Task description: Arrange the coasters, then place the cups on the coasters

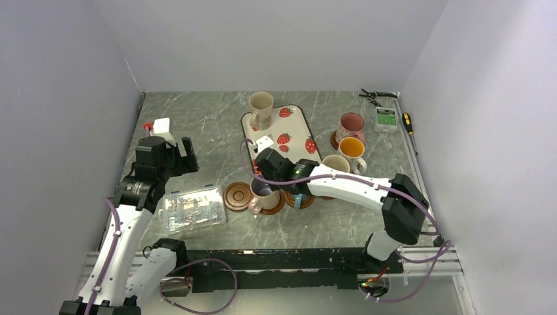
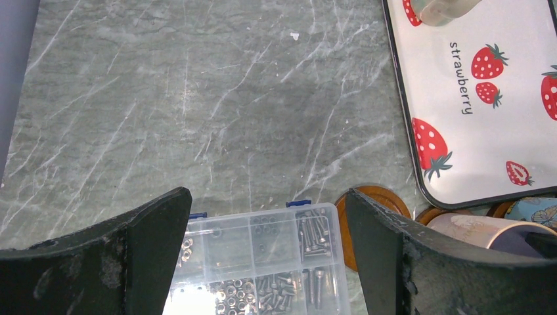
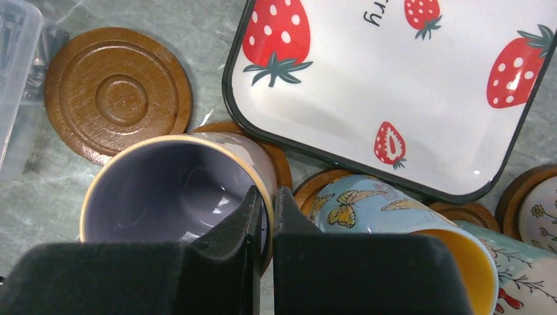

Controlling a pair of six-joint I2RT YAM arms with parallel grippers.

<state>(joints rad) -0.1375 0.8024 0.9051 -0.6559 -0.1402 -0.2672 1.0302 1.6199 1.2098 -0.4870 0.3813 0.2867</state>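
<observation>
The right gripper is pinching the wall of the purple-lined mug. One finger is dipping inside the rim and the other is pressing on the outside, with only the thin wall between them. That mug is sitting on a brown coaster just off the near left corner of the strawberry tray, on the side facing the arms.

A bare coaster is lying flat on the table a little further left of the tray, just beside the mug's coaster. A butterfly mug with a yellow inside is resting on a second coaster just off the tray's near edge, close against the pinched mug on its right.

A cream mug is standing on the tray itself, at its far left corner. To the right of the tray a pink mug is standing, with an orange-lined mug just beside it on the arms' side. A second cream mug is sitting off the tray's near right corner.

The left gripper is hanging well left of the tray with its fingers spread wide and nothing between them. It is hovering over the far edge of a clear plastic box of screws and nuts.
</observation>
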